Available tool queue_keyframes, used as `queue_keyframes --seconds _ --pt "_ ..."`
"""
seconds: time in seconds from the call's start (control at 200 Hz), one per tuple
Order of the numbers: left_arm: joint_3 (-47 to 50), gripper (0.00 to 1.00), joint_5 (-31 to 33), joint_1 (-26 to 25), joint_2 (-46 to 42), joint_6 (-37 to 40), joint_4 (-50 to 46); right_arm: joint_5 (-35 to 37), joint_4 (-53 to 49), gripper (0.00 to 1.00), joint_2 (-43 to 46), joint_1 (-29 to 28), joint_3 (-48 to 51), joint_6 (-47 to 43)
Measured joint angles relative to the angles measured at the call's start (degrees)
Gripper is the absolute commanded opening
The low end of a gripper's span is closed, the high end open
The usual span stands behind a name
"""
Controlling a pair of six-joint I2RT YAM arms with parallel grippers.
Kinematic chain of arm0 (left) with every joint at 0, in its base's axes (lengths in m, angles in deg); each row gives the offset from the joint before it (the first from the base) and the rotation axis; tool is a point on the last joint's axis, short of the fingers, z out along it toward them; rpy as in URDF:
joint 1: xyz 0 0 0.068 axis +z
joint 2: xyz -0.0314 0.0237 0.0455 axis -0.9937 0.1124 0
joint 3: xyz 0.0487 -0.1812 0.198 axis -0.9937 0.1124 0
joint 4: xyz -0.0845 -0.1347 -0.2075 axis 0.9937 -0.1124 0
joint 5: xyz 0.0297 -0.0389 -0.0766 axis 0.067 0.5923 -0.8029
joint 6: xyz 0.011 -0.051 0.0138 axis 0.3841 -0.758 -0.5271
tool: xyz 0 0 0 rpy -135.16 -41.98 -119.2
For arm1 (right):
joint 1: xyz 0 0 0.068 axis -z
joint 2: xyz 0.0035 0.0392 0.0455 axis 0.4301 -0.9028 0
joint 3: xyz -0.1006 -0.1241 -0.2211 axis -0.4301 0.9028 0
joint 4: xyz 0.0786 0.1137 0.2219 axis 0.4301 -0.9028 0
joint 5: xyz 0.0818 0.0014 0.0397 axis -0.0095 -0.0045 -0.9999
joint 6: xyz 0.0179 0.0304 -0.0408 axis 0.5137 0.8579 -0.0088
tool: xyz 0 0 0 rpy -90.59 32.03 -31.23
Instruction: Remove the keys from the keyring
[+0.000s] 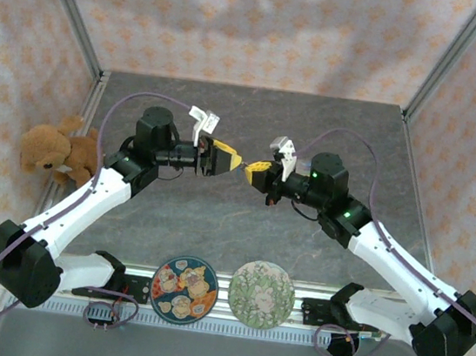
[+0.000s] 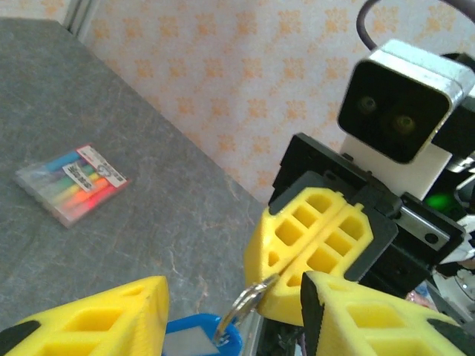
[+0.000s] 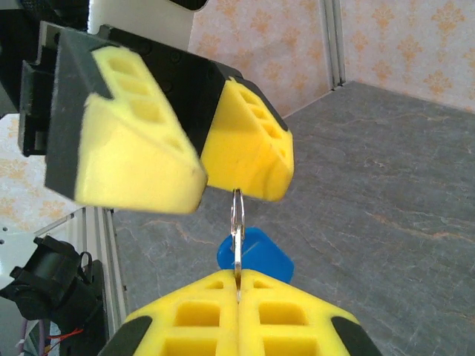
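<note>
Grey tabletop (image 1: 254,119), keyring (image 3: 237,215) half-hidden in jaws

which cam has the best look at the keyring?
Right wrist: the keyring stands centred, edge-on, pinched in the right fingers. Left wrist shows it low in frame, partly hidden; top external, barely a speck.

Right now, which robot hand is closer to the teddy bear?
Left. The left gripper hangs over the table's middle, to the right of the teddy bear. The right gripper, pinching the keyring, sits just past it, farther from the bear.
</note>
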Motion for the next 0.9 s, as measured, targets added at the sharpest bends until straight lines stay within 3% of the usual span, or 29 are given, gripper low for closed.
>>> queue_keyframes --seconds 0.145,0.25,0.355,0.415,0.626,0.901 --pt "-0.28 0.42 -0.74 -0.59 0.07 1.22 -1.31 -1.05 0.09 0.0 -0.66 0.48 -0.02 0.83" --pt "-0.79 0.28 -0.92 -0.63 0.26 1.73 -1.77 -1.55 0.11 0.0 -0.85 0.74 -0.04 1.36" --pt "-0.94 0.05 -1.09 -0.63 0.28 2.21 -2.08 -1.92 0.13 0.0 -0.85 0.9 -0.17 1.68" --pt "-1.11 0.0 -1.18 -0.61 0.42 2.16 -2.12 -2.1 0.13 0.0 -0.85 0.96 -0.31 1.73" --pt "-1.53 0.0 -1.25 -0.61 0.98 1.77 -1.86 -2.08 0.22 0.0 -0.85 1.22 -0.35 1.7" --pt "-1.05 0.0 -1.92 -0.2 1.03 -6.01 3.39 0.35 7.3 0.0 3.02 -0.37 5.07 -1.81"
